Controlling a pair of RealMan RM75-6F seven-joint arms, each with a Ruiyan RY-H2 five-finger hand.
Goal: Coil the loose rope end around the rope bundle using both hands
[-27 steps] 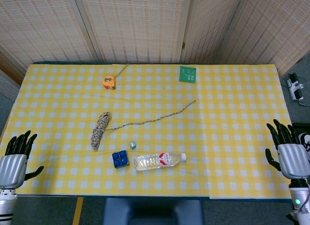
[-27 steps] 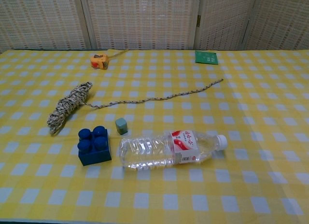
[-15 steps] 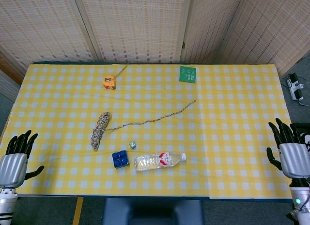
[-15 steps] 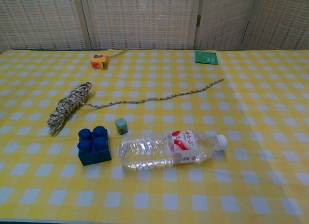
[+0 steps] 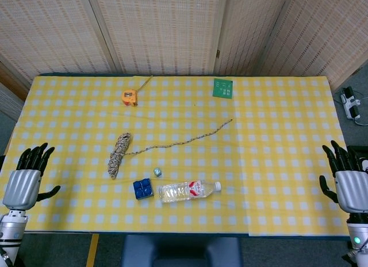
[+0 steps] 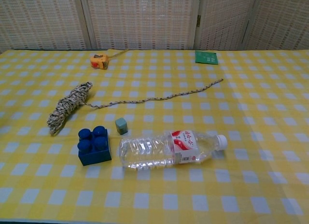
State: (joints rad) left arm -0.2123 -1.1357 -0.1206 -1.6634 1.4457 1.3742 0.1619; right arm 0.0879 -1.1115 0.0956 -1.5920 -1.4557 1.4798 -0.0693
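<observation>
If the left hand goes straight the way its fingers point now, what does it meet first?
Probably nothing: the left hand points up the table's left edge, over bare cloth. The rope bundle lies well to its right.

bare cloth around rope bundle (image 5: 119,154), blue block (image 5: 142,189) and bottle (image 5: 188,191) nearby

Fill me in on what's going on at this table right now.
Nothing is being handled yet. The speckled rope bundle lies on the yellow checked tablecloth, with its loose rope end trailing out straight to the right, not coiled. The left hand and right hand sit open at opposite table edges, far from the rope. A blue toy brick, a small grey-green cube and a clear plastic water bottle lie nearer the front edge, apart from the rope.
</observation>
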